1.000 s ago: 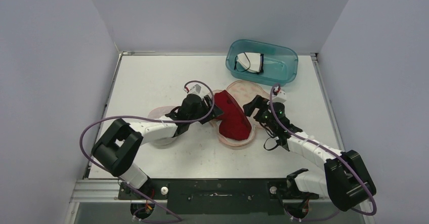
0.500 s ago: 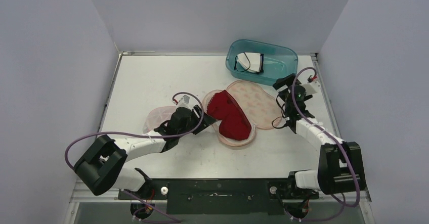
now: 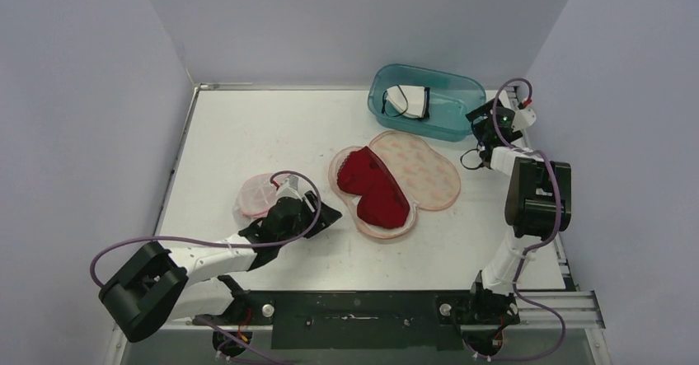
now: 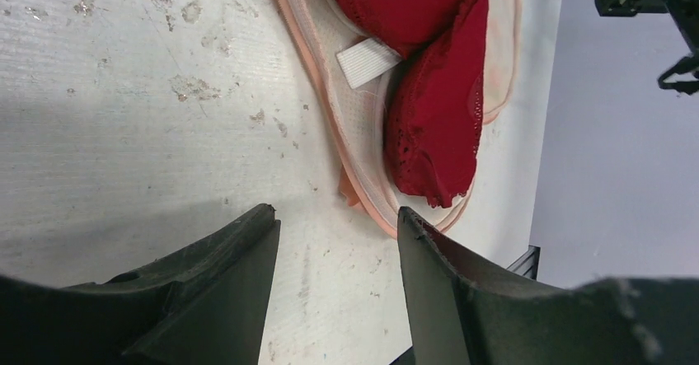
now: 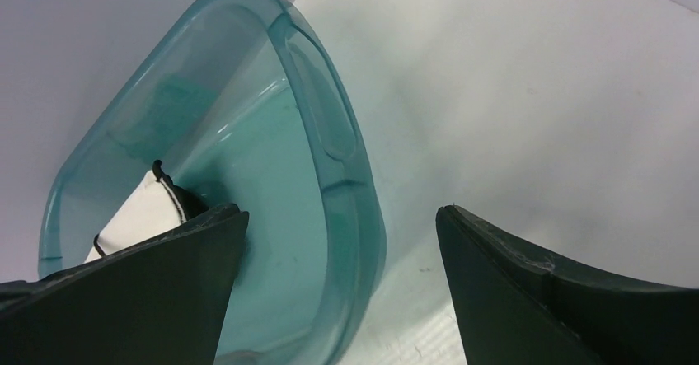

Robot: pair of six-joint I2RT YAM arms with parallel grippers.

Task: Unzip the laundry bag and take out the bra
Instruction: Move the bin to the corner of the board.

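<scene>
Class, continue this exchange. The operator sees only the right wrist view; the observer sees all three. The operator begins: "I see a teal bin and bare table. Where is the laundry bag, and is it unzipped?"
Observer: The laundry bag lies spread open mid-table, nearer the arms than the teal bin.
Operator: Is the bra out?
Observer: Not yet. The red bra lies uncovered on the bag's left half.
Operator: What is the other arm doing?
Observer: The left tool is open and empty, beside the bag's near-left edge.
</scene>
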